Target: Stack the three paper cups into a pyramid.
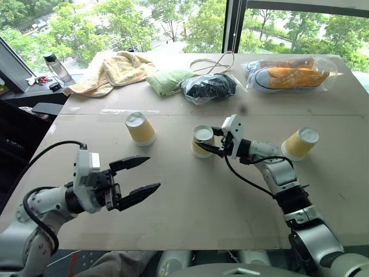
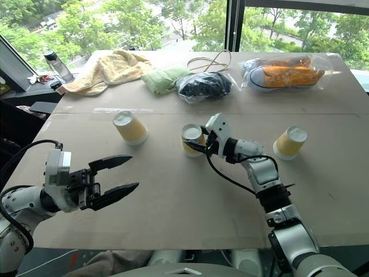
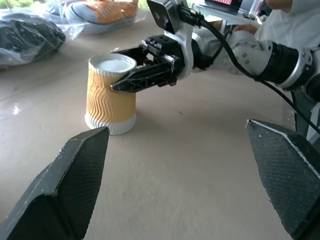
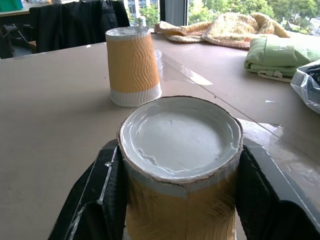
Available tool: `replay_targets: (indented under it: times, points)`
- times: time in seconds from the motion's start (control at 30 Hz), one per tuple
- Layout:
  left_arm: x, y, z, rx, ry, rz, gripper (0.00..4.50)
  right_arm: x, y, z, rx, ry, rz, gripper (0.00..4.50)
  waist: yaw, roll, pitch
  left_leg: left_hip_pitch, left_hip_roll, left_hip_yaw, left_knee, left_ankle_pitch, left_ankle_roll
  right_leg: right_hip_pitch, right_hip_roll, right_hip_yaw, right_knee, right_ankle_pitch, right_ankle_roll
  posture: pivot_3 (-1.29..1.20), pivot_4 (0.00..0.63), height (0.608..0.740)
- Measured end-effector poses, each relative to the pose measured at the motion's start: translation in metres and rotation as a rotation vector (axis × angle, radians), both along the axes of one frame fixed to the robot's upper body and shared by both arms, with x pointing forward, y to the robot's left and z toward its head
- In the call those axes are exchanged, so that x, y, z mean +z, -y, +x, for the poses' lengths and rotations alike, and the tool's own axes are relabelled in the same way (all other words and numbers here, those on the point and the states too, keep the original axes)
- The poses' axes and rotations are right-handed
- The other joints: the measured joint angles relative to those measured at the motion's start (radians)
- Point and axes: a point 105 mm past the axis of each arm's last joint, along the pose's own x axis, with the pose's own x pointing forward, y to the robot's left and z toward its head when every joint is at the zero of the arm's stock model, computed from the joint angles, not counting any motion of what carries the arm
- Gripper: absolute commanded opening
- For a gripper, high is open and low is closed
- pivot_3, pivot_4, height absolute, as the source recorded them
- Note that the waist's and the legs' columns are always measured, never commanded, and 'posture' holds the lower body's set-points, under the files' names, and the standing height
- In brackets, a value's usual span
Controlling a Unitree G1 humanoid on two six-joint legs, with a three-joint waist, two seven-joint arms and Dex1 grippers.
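Three paper cups stand upside down on the brown table (image 1: 190, 202), white bases up. The left cup (image 1: 140, 127) stands alone, and so does the right cup (image 1: 300, 143). My right gripper (image 1: 206, 140) is shut on the middle cup (image 1: 202, 140), one black finger on each ribbed side, as the right wrist view shows from close up (image 4: 180, 150). That cup's rim rests on the table in the left wrist view (image 3: 111, 95). My left gripper (image 1: 141, 177) hovers open and empty at the near left, pointing toward the middle cup. No pyramid stands.
Along the far edge lie a yellow towel (image 1: 109, 70), a green cloth (image 1: 167, 81), a black bagged bundle (image 1: 209, 86), a cord (image 1: 213, 62) and bagged orange sneakers (image 1: 291, 74). A water bottle (image 1: 56, 66) stands at the far left.
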Motion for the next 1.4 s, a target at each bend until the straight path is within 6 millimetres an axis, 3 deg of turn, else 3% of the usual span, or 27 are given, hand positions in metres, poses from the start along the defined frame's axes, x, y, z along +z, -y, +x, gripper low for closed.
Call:
replay_targets:
  times: [0.27,0.43,0.47,0.7,0.87,1.03,1.2,1.4]
  points:
    - [-0.006,-0.007,0.016,0.070,-0.035,0.001,4.50,0.003,0.015,0.011,-0.087,0.015,0.010,2.07,-0.019,0.000,0.000,0.000,0.000,0.000,-0.001,0.000,0.000,0.000,0.001,0.000,0.001,0.002,0.004,0.00,0.150,0.740]
    - [-0.009,-0.006,0.016,0.044,-0.037,0.016,4.50,0.005,0.019,0.013,-0.106,0.015,0.023,4.41,-0.022,0.000,0.000,0.000,0.000,0.000,-0.001,0.000,0.000,-0.001,0.001,0.000,0.001,0.002,0.004,0.00,0.150,0.740]
    - [-0.009,-0.006,0.016,0.036,-0.034,0.019,4.50,0.005,0.019,0.013,-0.108,0.012,0.027,4.46,-0.022,0.000,0.000,0.000,0.000,0.000,-0.001,0.000,0.000,-0.001,0.000,0.000,0.001,0.002,0.004,0.00,0.150,0.740]
    - [-0.006,-0.002,0.016,-0.017,-0.018,0.034,4.50,0.021,0.037,0.006,-0.148,0.057,0.074,4.46,-0.019,0.000,0.000,0.000,0.000,0.000,-0.001,0.000,0.000,-0.001,0.000,0.000,0.000,0.002,0.004,0.00,0.150,0.740]
    - [0.010,0.016,0.026,-0.100,0.023,0.039,4.50,0.040,0.074,-0.020,-0.220,0.163,0.069,4.46,-0.005,0.001,0.001,-0.001,0.000,-0.002,-0.001,-0.001,0.001,-0.001,0.000,-0.001,0.000,0.002,0.004,0.00,0.150,0.740]
    - [0.025,0.041,0.034,-0.201,0.068,0.035,4.50,0.069,0.105,-0.030,-0.406,0.284,0.112,4.46,-0.010,0.001,0.001,0.000,0.000,-0.001,-0.001,0.000,0.001,0.000,0.000,0.000,0.001,0.002,0.004,0.00,0.150,0.740]
    - [0.029,0.063,0.046,-0.275,0.072,0.055,4.50,0.055,0.166,-0.038,-0.739,0.287,0.057,4.46,0.004,0.001,0.001,-0.001,-0.001,-0.001,-0.001,0.001,-0.001,0.000,0.003,0.000,0.001,0.002,0.004,0.00,0.150,0.740]
    - [0.025,0.066,0.055,-0.261,0.055,0.077,4.50,0.035,0.196,-0.047,-0.917,0.252,0.016,4.46,-0.007,0.001,0.001,0.001,0.000,0.001,-0.001,0.000,0.001,0.000,0.008,0.004,0.001,0.002,0.004,0.00,0.150,0.740]
